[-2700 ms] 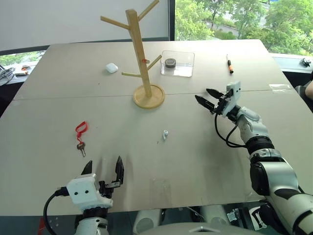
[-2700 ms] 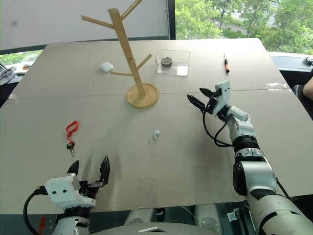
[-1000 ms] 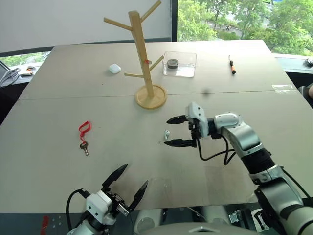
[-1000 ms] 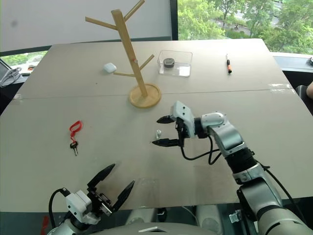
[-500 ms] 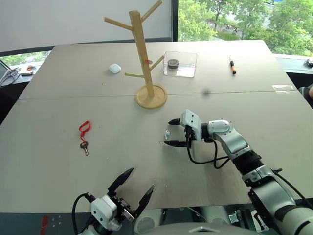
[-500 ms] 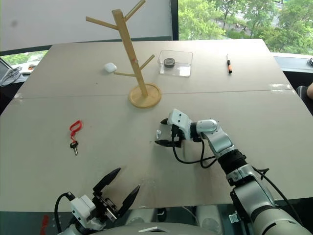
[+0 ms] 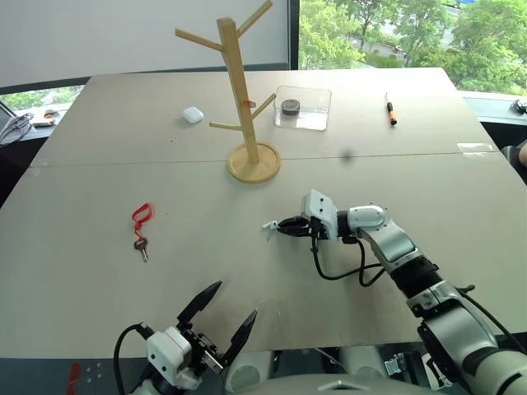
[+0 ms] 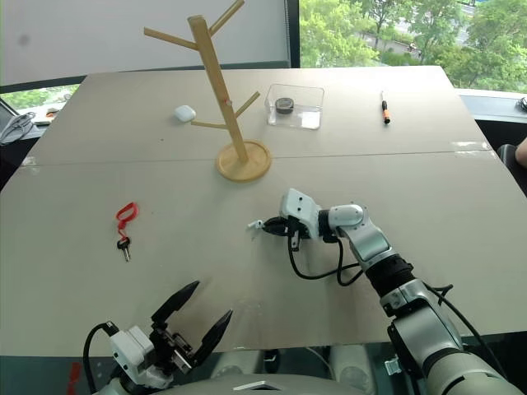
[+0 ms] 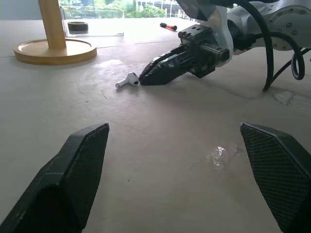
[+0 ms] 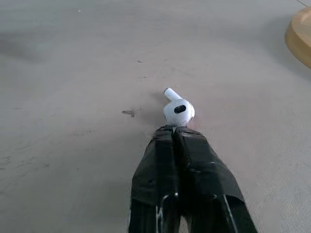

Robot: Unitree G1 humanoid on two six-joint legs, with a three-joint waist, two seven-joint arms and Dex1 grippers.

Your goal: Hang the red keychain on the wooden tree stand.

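Two grippers we see: our right gripper [image 7: 282,226] has its fingers pressed together, tips touching a white earbud [image 10: 178,110]; our left gripper [image 7: 219,313] spread wide, holding nothing. Red keychain [image 7: 140,222] lies well left of wooden tree stand [image 7: 239,90].

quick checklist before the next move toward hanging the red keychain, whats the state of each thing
1. Red keychain free to pick: ok, it lies flat on the table, away from both arms.
2. Wooden tree stand upright, pegs bare: ok.
3. Left end effector ready to grasp: ok, fingers wide open, near the table's front edge.
4. Right end effector free: not ok, fingers shut, tips against the white earbud; true grip on it: cannot tell.
5. Either end effector at the keychain: not ok, neither is near it.
6. Path from keychain to stand: ok, bare table between them.
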